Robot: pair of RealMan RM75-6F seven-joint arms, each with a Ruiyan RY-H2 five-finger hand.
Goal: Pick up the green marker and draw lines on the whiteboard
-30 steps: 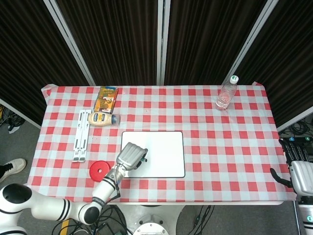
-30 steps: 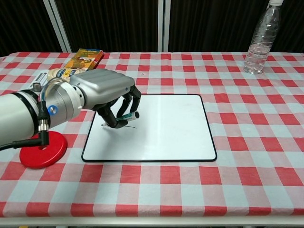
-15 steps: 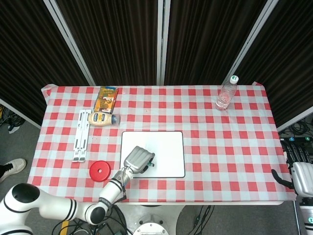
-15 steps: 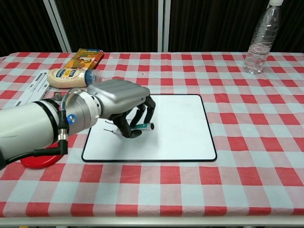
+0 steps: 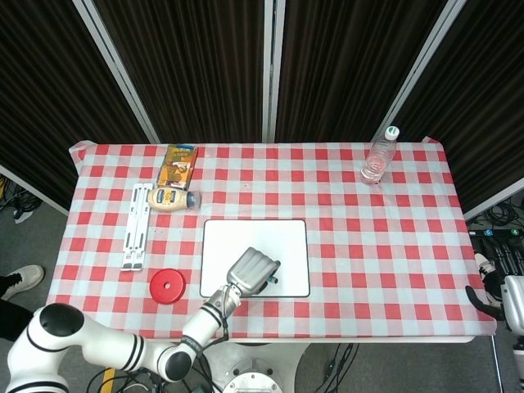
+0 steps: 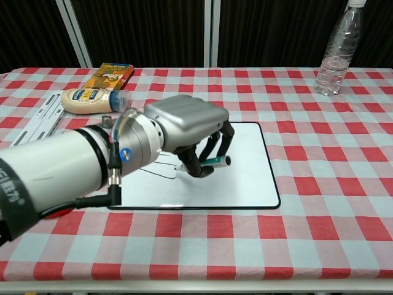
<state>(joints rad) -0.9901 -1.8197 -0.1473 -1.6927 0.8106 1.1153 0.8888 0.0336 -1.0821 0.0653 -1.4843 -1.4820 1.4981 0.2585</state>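
My left hand (image 6: 184, 126) (image 5: 253, 271) hovers low over the whiteboard (image 6: 245, 178) (image 5: 221, 246) and grips the green marker (image 6: 212, 162) between thumb and fingers. The marker lies nearly level, its tip just above the board near the middle. A thin dark line (image 6: 158, 173) runs leftward from near the tip across the white surface. In the head view the hand covers the board's lower middle and hides most of the marker. Only the silver back and dark thumb of my right hand (image 5: 483, 299) show at the far right edge of the head view, off the table, and its fingers are not readable.
A red disc (image 5: 167, 285) lies left of the board, mostly hidden by my forearm in the chest view. A mayonnaise bottle (image 6: 89, 100), a snack box (image 6: 109, 74) and a white folded stand (image 5: 136, 226) sit at the back left. A water bottle (image 6: 339, 46) stands back right.
My left hand has slid to the right across the whiteboard with the marker, leaving a longer thin line behind it. The right hand barely moved.
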